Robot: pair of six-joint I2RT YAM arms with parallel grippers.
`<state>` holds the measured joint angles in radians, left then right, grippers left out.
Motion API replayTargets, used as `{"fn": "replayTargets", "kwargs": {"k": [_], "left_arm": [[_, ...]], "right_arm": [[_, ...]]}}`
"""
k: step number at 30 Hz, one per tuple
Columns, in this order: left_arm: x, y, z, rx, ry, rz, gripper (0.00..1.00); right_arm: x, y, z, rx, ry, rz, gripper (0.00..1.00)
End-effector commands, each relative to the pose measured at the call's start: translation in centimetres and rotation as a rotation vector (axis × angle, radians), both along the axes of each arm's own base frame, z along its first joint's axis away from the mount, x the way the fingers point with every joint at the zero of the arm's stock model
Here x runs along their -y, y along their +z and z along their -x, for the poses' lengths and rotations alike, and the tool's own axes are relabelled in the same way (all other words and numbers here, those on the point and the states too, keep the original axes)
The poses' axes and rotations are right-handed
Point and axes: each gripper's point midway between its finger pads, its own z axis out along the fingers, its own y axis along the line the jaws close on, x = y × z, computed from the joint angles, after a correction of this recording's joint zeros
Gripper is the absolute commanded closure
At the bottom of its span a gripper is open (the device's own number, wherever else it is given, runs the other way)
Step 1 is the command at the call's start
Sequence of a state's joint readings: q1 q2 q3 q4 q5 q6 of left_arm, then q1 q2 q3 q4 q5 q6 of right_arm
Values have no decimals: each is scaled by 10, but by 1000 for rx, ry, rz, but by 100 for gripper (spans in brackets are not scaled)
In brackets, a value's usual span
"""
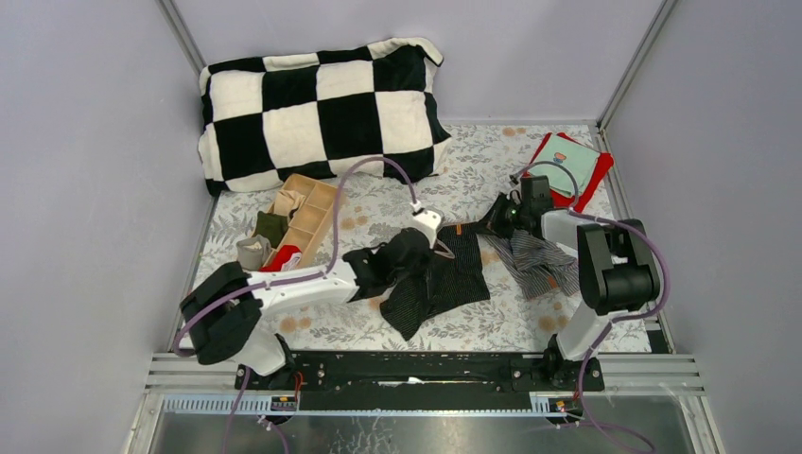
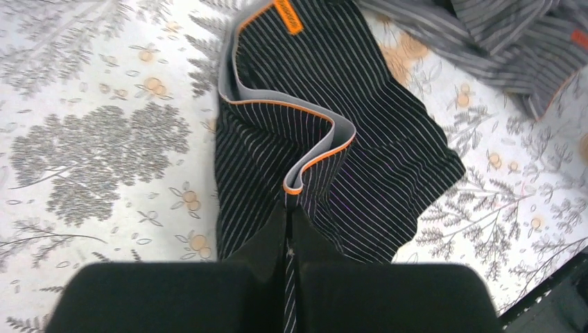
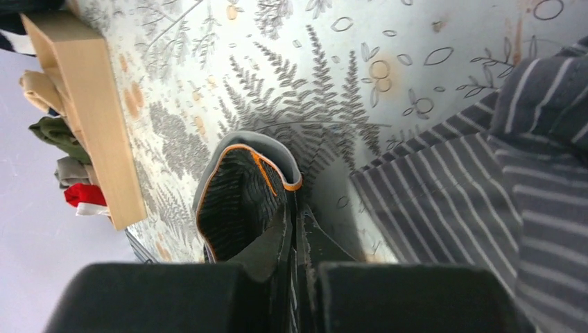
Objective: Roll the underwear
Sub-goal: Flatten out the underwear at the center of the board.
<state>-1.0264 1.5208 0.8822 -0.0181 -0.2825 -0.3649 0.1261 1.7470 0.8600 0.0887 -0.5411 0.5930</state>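
Item: black pinstriped boxer shorts (image 1: pixel 459 279), centre of the top view, spread on the floral table (image 1: pixel 473 175), waistband lifted off it.
Left gripper (image 2: pixel 288 208): jaws together, clamped on a fold of the orange-edged waistband.
Right gripper (image 3: pixel 297 211): jaws together on another part of the same waistband.
Grey striped boxer shorts (image 1: pixel 541 263): crumpled, right of centre, just beside the black pair.
Wooden organiser (image 1: pixel 312 200): left of centre.
Checkered pillow (image 1: pixel 322 109): upper left.
Teal cloth (image 1: pixel 573 163) on red cloth (image 1: pixel 600 182): upper right.

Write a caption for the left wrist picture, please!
Left fingers pinch the orange-edged waistband of the black pinstriped boxers, with the grey striped boxers lying beyond on the leafy tablecloth.
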Motion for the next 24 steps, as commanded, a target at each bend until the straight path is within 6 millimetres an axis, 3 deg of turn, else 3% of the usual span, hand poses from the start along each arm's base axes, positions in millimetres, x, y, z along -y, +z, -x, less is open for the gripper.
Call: {"fn": "replayTargets", "kwargs": {"k": [1, 7, 12, 17, 24], "left_arm": [[-18, 24, -12, 4, 58, 77, 100], [-65, 73, -27, 83, 154, 117, 100], [-108, 115, -21, 168, 224, 115, 100], [-140, 146, 1, 194, 243, 129, 100], [-181, 171, 41, 176, 263, 178, 100]], "right_arm": [[3, 47, -5, 149, 3, 7, 100], [21, 104, 12, 246, -20, 104, 100], [23, 169, 35, 338, -5, 126, 100], [17, 214, 75, 382, 56, 96, 100], [-5, 247, 151, 352, 251, -60, 100]]}}
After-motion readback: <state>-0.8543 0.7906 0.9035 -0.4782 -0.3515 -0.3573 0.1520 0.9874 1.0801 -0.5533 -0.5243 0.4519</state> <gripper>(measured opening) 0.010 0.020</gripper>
